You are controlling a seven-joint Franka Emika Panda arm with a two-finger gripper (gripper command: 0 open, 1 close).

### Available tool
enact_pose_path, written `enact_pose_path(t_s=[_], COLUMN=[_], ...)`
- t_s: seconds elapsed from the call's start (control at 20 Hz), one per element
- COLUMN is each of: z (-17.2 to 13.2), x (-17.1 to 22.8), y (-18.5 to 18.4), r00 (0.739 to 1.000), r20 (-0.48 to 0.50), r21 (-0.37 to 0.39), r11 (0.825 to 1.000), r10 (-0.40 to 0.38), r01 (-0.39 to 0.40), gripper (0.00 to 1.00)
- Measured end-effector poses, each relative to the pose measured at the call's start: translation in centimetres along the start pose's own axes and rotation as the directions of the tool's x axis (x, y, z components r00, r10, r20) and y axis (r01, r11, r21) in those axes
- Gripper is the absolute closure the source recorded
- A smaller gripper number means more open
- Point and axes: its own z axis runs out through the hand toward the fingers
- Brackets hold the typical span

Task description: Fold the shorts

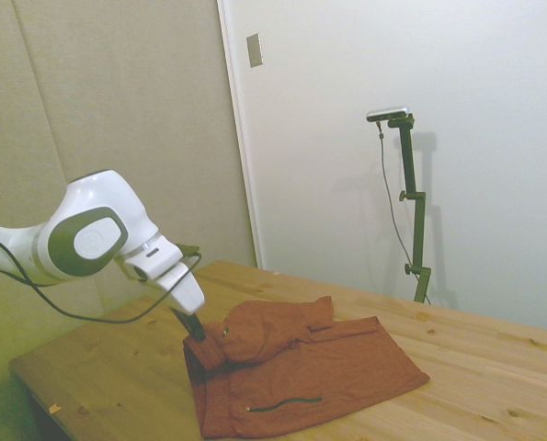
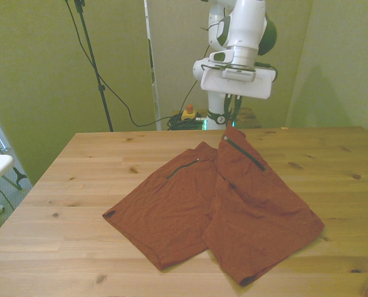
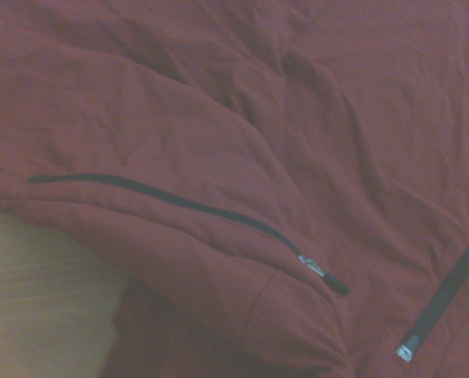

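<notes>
One pair of wrinkled, soft rust-red shorts (image 2: 214, 207) with two dark zippers lies on the knotty wooden bench (image 2: 78, 185), waistband at the far edge. The gripper (image 1: 196, 333) has the bunched waistband clamped.

Rust-red shorts (image 2: 233, 204) with thin dark zipper lines (image 3: 187, 206) on a pale wooden table (image 2: 78, 167).

1. The side view stands off one side of the desk (image 1: 494, 367), fairly far, looking across it.
2. The front view faces the robot across the desk, looking slightly down.
3. The wrist view looks close down on the shorts (image 3: 242, 157), which all three views share.
</notes>
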Motion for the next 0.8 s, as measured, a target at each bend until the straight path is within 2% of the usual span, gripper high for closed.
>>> enact_pose_path(t_s=[0.05, 0.1, 0.3, 0.55, 0.8], z=[1.0, 1.9, 5.0, 6.0, 8.0], x=[0.7, 1.2, 2.3, 2.6, 3.2], y=[1.3, 2.5, 5.2, 6.0, 7.2], r00=[1.0, 0.999, 0.991, 0.978, 0.967], r20=[0.013, 0.025, 0.114, 0.192, 0.232], r21=[-0.005, -0.009, 0.004, 0.042, 0.016], r11=[1.0, 0.999, 0.998, 0.995, 0.994], r10=[0.018, 0.033, 0.069, 0.079, 0.103], r01=[-0.018, -0.033, -0.07, -0.089, -0.11], gripper=[1.0, 0.0, 0.0, 0.0, 0.0])
